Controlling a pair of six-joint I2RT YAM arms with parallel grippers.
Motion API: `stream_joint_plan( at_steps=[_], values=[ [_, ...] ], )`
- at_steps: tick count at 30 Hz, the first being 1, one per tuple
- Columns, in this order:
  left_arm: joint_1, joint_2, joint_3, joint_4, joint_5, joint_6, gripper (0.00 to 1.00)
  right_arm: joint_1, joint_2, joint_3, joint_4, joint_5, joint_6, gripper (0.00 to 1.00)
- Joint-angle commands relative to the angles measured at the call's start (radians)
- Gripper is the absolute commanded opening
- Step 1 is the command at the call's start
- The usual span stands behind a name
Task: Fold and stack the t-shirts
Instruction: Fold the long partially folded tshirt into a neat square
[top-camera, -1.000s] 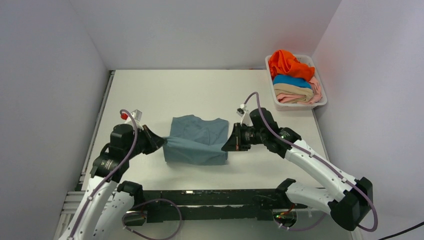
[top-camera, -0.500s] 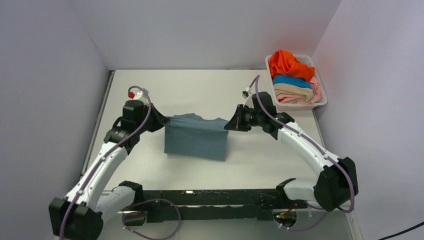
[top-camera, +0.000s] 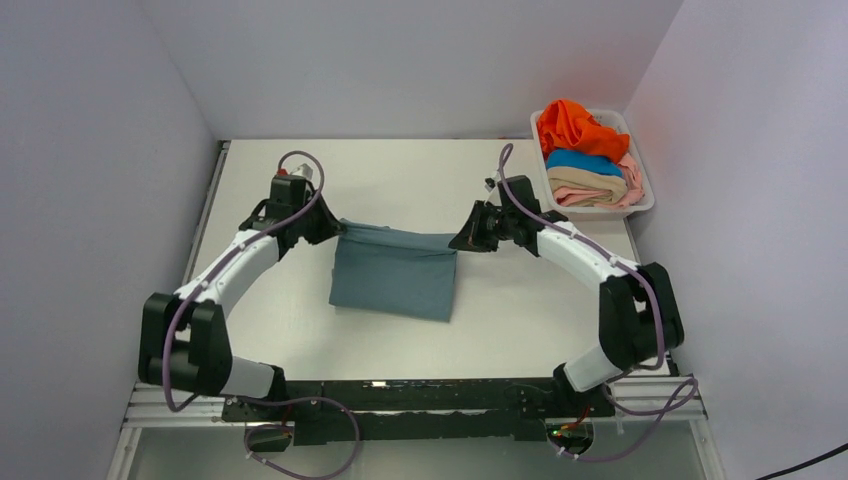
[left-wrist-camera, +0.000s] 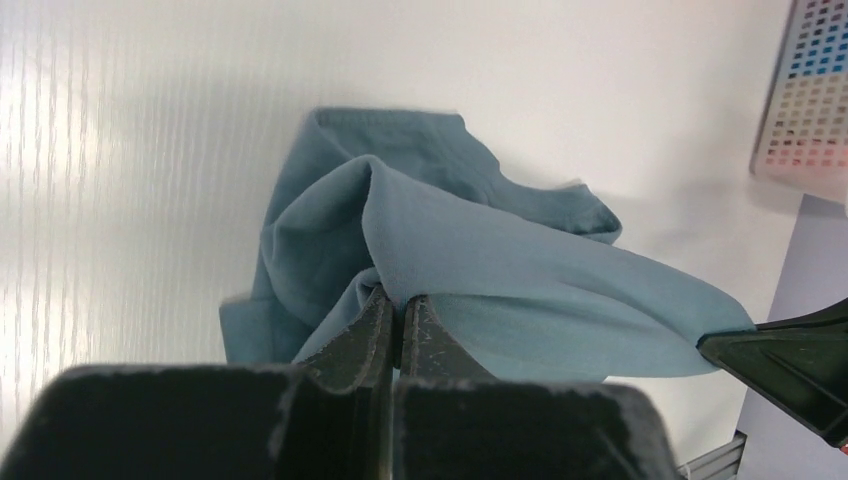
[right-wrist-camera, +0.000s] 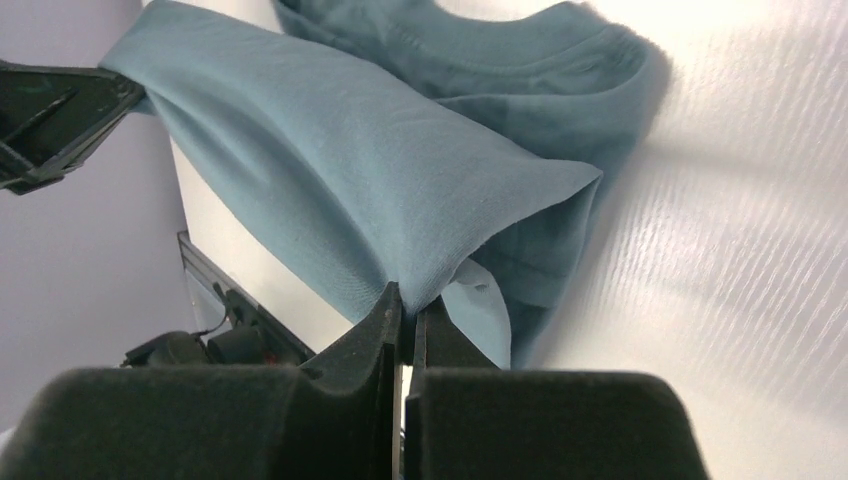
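**Grey-blue t-shirt (top-camera: 392, 275) pinched at two corners, mid-fold**

It lies in the middle of the table (top-camera: 400, 180), far edge lifted off the surface. The left gripper (top-camera: 336, 232) is clenched on one corner and the right gripper (top-camera: 457, 242) is clamped on the other, with the cloth taut between them. The danger: if one arm runs ahead, the fold lands skewed, and a thin pinch could slip and drop a corner. The count is one shirt out and four in the single white basket (top-camera: 640, 205): orange shirt (top-camera: 575, 128), bright blue shirt (top-camera: 585, 160), tan shirt (top-camera: 590, 180), pale pink shirt (top-camera: 590, 197). Five shirts, two arms.
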Motion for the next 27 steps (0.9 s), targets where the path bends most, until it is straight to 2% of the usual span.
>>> stream_joint_plan(
  at_steps=[1,4,5,6,7,9,10,12,15,20,24,27],
  values=[
    [0.04,0.136,0.116,0.031,-0.08,0.051,0.05,-0.045,0.108,0.058,0.037,0.035,0.013,0.0],
    [0.044,0.24,0.185,-0.004,-0.074,0.067,0.14,-0.055,0.189,0.1,0.044,0.047,0.024,0.03],
    [0.045,0.275,0.209,-0.013,-0.063,0.072,0.18,-0.06,0.208,0.115,0.043,0.051,0.024,0.11],
    [0.048,0.304,0.243,-0.036,-0.041,0.081,0.21,-0.062,0.225,0.128,0.048,0.055,0.016,0.27],
    [0.049,0.324,0.273,-0.051,-0.023,0.089,0.29,-0.063,0.234,0.144,0.049,0.075,0.005,0.44],
    [0.05,0.328,0.309,-0.047,-0.01,0.099,0.67,-0.065,0.246,0.197,0.003,0.148,-0.018,0.63],
    [0.049,0.318,0.317,-0.039,-0.007,0.101,0.96,-0.064,0.246,0.229,-0.04,0.204,-0.03,0.74],
    [0.049,0.288,0.335,-0.052,-0.013,0.111,0.99,-0.06,0.224,0.253,-0.109,0.302,-0.049,0.98],
    [0.048,0.236,0.31,-0.041,0.01,0.112,0.99,-0.044,0.143,0.181,-0.097,0.322,-0.077,1.0],
    [0.015,0.238,0.253,0.077,0.173,0.108,0.99,0.055,0.036,0.062,0.123,0.184,-0.126,1.0],
    [-0.029,0.353,0.332,0.062,0.206,0.124,0.99,0.079,0.093,0.048,0.31,0.056,-0.048,1.0],
    [-0.035,0.443,0.38,0.061,0.265,0.117,0.99,0.077,0.179,0.08,0.366,0.077,-0.004,0.99]
  ],
)
